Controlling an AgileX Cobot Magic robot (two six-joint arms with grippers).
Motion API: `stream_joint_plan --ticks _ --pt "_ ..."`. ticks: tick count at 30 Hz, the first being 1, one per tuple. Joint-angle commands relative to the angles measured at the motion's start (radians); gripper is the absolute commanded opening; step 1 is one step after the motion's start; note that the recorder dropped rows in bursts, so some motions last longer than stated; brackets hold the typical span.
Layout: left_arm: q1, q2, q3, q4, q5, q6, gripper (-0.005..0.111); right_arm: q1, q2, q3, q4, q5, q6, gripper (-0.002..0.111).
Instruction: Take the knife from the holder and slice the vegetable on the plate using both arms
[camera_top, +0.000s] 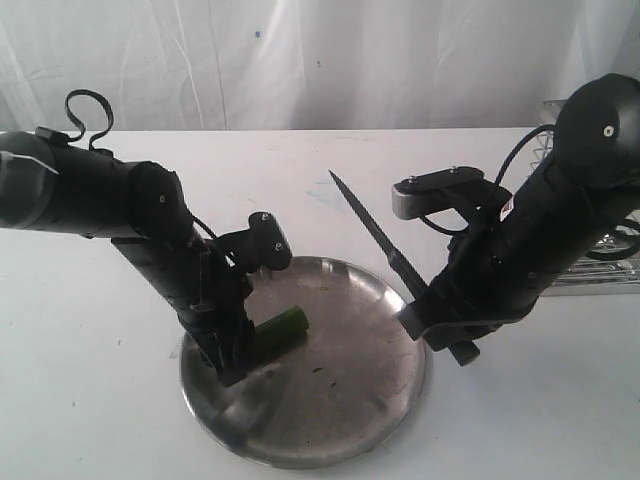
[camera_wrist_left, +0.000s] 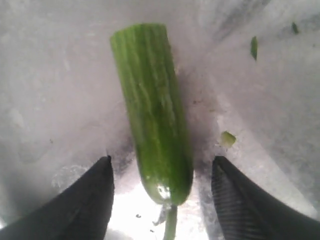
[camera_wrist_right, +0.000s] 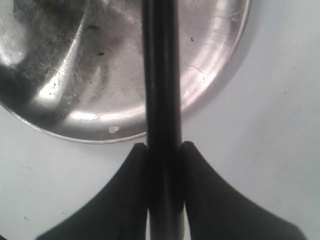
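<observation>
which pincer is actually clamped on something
The right pincer: its fingers press both sides of the knife handle. The left pincer is open, straddling the vegetable without touching it.

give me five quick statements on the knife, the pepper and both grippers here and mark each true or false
1. The right gripper is shut on the knife. True.
2. The knife's tip rests on the vegetable. False: in the exterior view the blade points up and away, well clear of it.
3. The vegetable lies on the plate. True.
4. The left gripper is clamped on the vegetable. False: the left wrist view shows its fingers open, one on each side, with gaps.
5. The knife sits in the holder. False: it is in the right gripper, over the plate's rim.
</observation>
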Motion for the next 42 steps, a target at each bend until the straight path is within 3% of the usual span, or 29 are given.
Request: stream_joint_plan --ticks 1,7,9,11,13,14,18,22,31,37,42 --pt "0.001 -0.086 -0.001 0.002 0.003 -0.005 0.065 0.001 -0.008 0.001 -0.001 -0.003 0.002 0.000" --pt "0.001 -0.249 -0.001 0.039 -0.001 -0.035 0.064 0.016 -0.008 0.001 0.014 0.002 0.002 0.000" --pt "0.001 -0.290 -0.001 0.033 0.006 -0.104 0.058 0.050 -0.008 0.001 0.014 0.012 0.002 0.000" --pt "0.001 -0.308 -0.001 0.037 0.015 -0.129 0.040 0.102 -0.008 0.001 0.002 0.033 0.002 0.000" --pt "0.005 -0.313 -0.001 0.045 0.026 -0.133 0.010 0.161 -0.005 0.001 -0.030 0.033 0.041 0.000" --pt "0.005 -0.313 -0.001 0.045 0.024 -0.136 0.000 0.189 -0.001 -0.001 -0.066 0.031 0.101 0.000" --pt "0.005 -0.314 0.001 -0.036 -0.122 -0.205 0.000 0.259 0.023 -0.005 -0.242 0.012 0.370 0.000" --pt "0.007 -0.285 0.001 -0.079 -0.245 -0.207 0.000 0.299 0.059 -0.022 -0.197 0.030 0.390 0.000" --pt "0.076 -0.134 0.001 -0.135 -0.281 -0.173 0.000 0.339 0.161 -0.074 -0.167 0.064 0.423 0.000" --pt "0.092 -0.100 0.001 -0.256 -0.296 -0.025 0.000 0.339 0.202 -0.075 -0.162 0.056 0.435 0.000" --pt "0.092 -0.096 0.001 -0.420 -0.321 -0.040 0.000 0.339 0.206 -0.075 -0.160 0.024 0.435 0.000"
